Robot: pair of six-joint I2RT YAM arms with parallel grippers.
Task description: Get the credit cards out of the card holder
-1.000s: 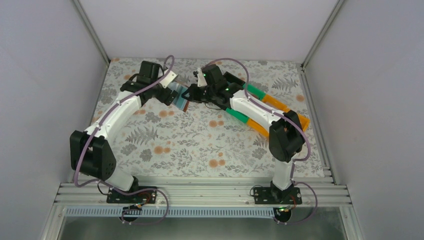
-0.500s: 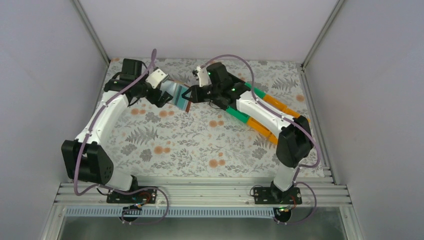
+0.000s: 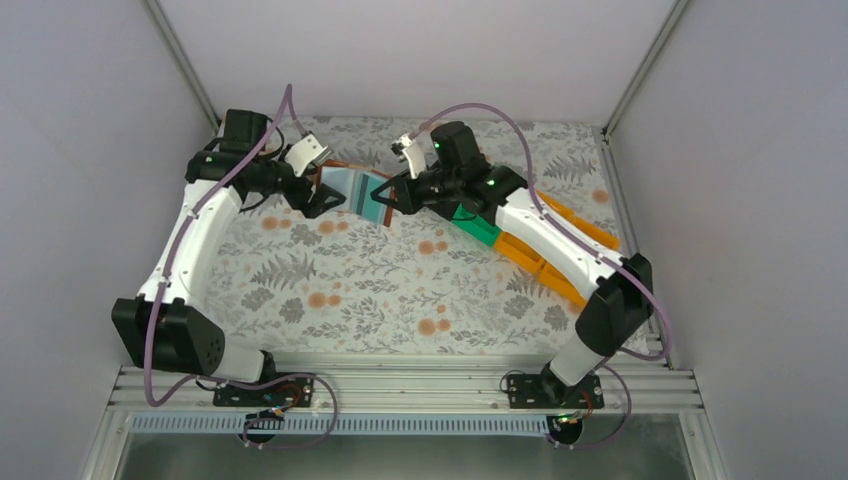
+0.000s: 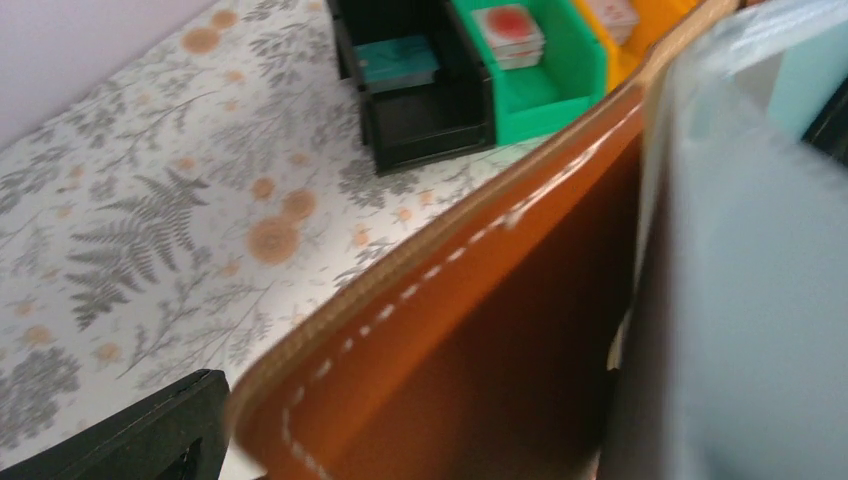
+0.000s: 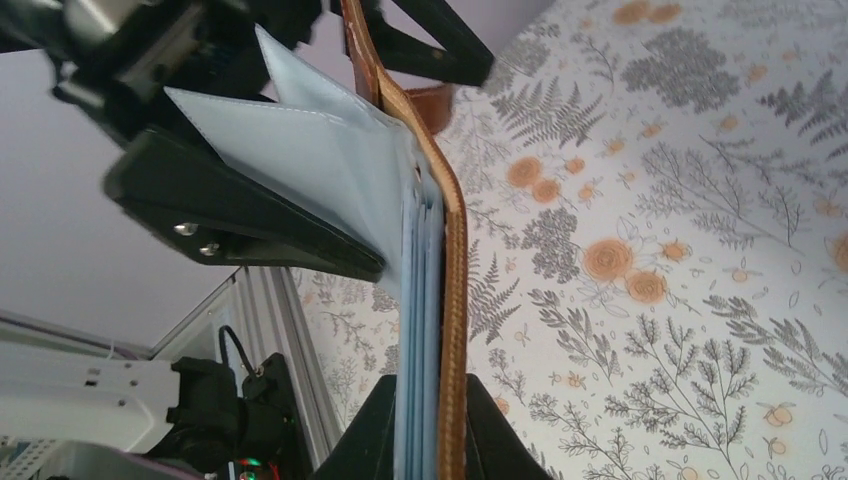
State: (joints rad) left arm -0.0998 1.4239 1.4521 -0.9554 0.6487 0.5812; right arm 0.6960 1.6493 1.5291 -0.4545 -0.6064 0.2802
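The card holder (image 3: 352,188) is held open above the far middle of the table (image 3: 400,290); its long axis runs left to right between the arms, pale blue inside facing up; the right gripper (image 5: 425,420) is clenched on its right end; the left gripper (image 3: 318,193) is spread wide, straddling the left flap.

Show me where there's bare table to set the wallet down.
Free: the cloth in the near middle, bordered by the wallet, the bins and the near edge. Crowded: around the wallet, where left gripper and right gripper meet, and the right side, filled by bins.
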